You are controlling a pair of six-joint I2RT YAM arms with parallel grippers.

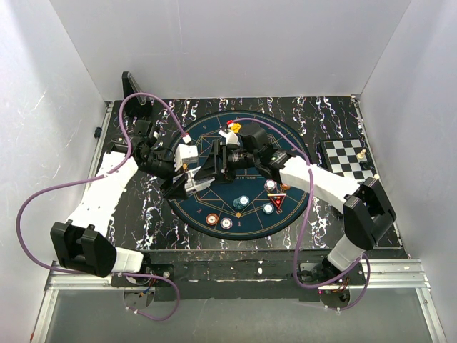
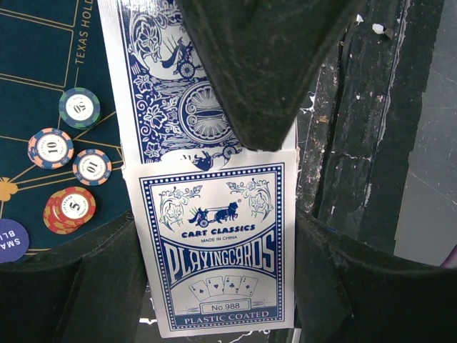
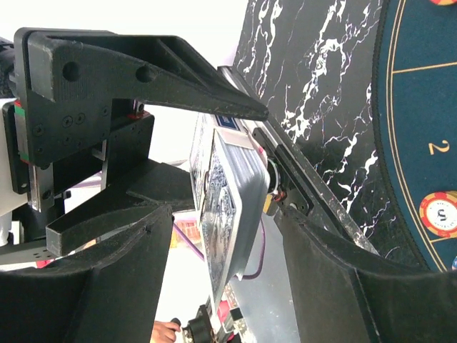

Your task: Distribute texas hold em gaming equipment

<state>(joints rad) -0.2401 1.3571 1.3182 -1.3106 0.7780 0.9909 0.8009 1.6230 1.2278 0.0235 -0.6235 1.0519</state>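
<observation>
The chip share of the job looks largely handled. Striped chips (image 1: 239, 206) lie scattered over the near half of the round blue mat (image 1: 293, 218) on the counter (image 1: 150, 214). Among them are a teal chip (image 2: 78, 107), orange chips (image 2: 50, 147) and red chips (image 2: 69, 207). The red-black triangular marker (image 1: 277, 202) sits right of centre. The cards are what is left. The left end effector (image 2: 214, 236) is clamped on the sides of the card box (image 2: 218, 264), held over the mat's left edge, and blue-patterned cards (image 2: 153, 86) stick out of its mouth. The right end effector (image 3: 221, 236) straddles that pack with fingers spread and a gap on each side, gripping nothing. I see no loose card on the mat, so dealing, I judge, has not begun.
</observation>
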